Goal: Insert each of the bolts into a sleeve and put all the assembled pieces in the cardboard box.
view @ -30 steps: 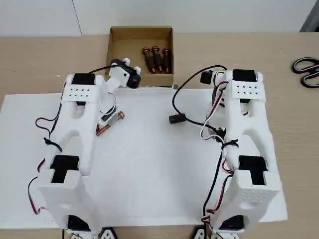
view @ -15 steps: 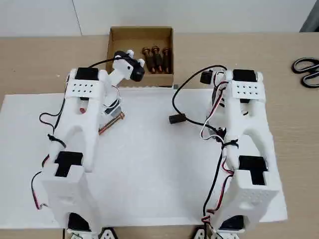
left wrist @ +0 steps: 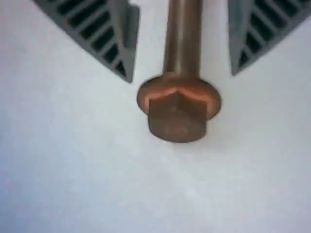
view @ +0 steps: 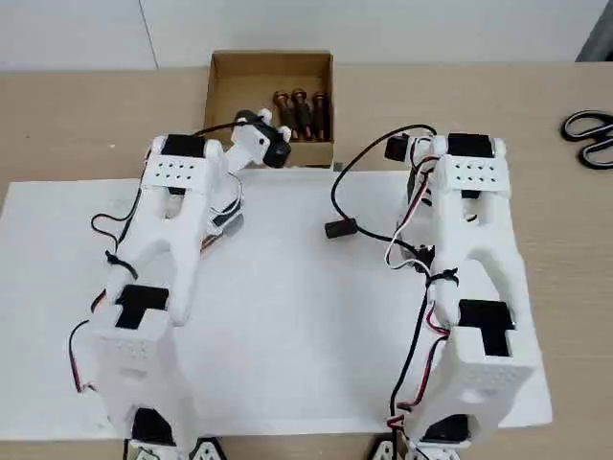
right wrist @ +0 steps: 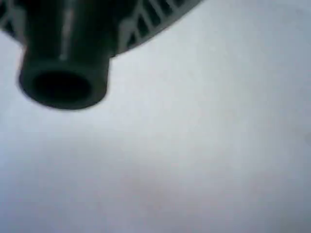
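A copper bolt lies on the white sheet, its hex head toward the left wrist camera. My left gripper is open, with one grey finger on each side of the shaft and apart from it. In the high view this arm hangs over the bolt's spot. My right gripper holds a black sleeve just above the sheet, hollow end outward, under a grey finger. The cardboard box at the back holds three assembled pieces.
Scissors lie on the wooden table at the far right. A black cable loops over the sheet between the arms. The sheet in front of both arms is bare.
The left arm has swung right and forward over the bolt, which it now covers in the high view. The right arm has kept still.
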Robot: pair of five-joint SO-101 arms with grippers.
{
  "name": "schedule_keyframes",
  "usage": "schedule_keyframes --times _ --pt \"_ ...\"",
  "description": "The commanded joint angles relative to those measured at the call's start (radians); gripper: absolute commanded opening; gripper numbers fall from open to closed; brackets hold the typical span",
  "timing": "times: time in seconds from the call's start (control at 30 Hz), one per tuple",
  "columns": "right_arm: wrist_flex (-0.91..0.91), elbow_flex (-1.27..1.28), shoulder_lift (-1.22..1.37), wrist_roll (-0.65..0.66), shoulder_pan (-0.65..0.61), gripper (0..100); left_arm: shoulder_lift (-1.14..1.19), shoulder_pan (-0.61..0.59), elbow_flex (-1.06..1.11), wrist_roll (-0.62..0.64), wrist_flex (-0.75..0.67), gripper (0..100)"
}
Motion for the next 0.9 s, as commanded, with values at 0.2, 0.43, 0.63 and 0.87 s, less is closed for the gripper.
schedule_keyframes --times 0.2,0.43,0.63,0.87 --pt "-0.007 -0.005 -0.065 0.011 0.005 0.5 0.014 -0.003 -0.036 -0.002 -0.032 12" --pt "-0.007 -0.005 -0.065 0.011 0.005 0.5 0.089 -0.026 -0.041 -0.002 -0.046 12" --pt "-0.007 -0.005 -0.065 0.011 0.005 0.5 0.147 -0.046 -0.041 -0.002 -0.046 6" --pt "-0.007 -0.005 -0.065 0.011 0.004 0.5 0.147 -0.04 -0.042 -0.002 -0.041 0"
